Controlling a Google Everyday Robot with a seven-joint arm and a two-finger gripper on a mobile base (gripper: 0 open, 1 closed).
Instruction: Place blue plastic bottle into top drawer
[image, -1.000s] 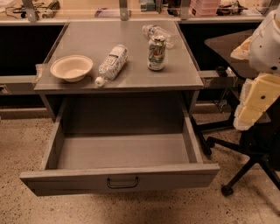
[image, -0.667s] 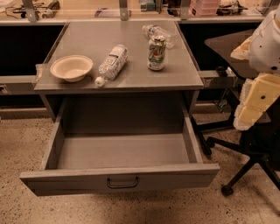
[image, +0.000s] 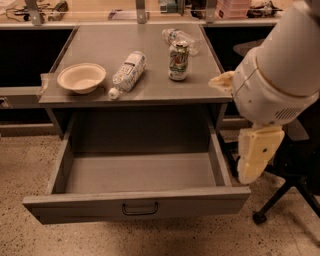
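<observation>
The blue plastic bottle (image: 127, 72) lies on its side on the grey table top (image: 100, 40), white cap toward the front, between the bowl and the can. The top drawer (image: 75, 209) below the table top is pulled out and its grey floor is bare; a small dark handle (image: 140, 208) sits at the centre of its front panel. My gripper (image: 255, 152), a cream piece hanging under the big white arm, is to the right of the drawer's right wall, apart from the bottle and holding nothing that I can see.
A cream bowl (image: 81, 77) sits at the table's front left. A green-and-silver soda can (image: 178, 61) stands right of the bottle, with a small clear bottle (image: 181, 37) lying behind it. An office chair's legs (image: 280, 197) are on the floor at right.
The white arm now fills much more of the right side and reaches closer to the table's right edge. The view has not changed. The bottle, can and bowl have not moved.
</observation>
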